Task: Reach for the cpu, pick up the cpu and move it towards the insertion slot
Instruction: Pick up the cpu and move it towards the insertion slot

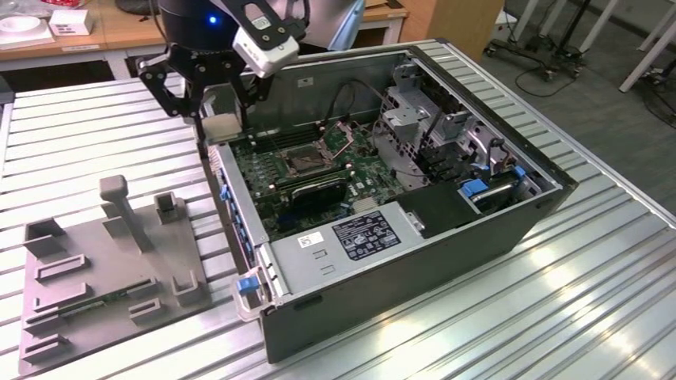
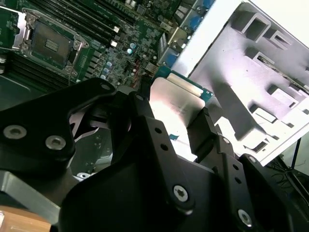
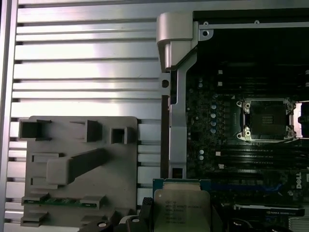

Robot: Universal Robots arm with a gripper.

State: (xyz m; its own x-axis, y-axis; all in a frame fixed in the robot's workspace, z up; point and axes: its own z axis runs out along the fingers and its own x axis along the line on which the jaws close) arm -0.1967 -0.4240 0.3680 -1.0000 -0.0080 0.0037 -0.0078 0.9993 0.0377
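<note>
My gripper (image 1: 220,119) is shut on the cpu (image 1: 223,127), a small square chip with a silvery top, held in the air above the near left wall of the open computer case. In the second wrist view the black fingers (image 2: 143,108) clamp the cpu (image 2: 176,101) on two opposite edges. The first wrist view has the cpu (image 3: 181,209) over the case wall. The insertion slot (image 1: 300,163), a silver-framed square socket with a dark centre, lies open on the green board inside the case, apart from the cpu. The slot shows in both wrist views (image 2: 49,43) (image 3: 268,120).
The computer case (image 1: 507,119) lies open on a slatted metal table (image 1: 591,301). A grey fixture tray (image 1: 106,261) with upright posts and a narrow green circuit strip (image 1: 90,305) sits at the exterior view's left. Cables, drive cages and a power supply (image 1: 365,233) crowd the case.
</note>
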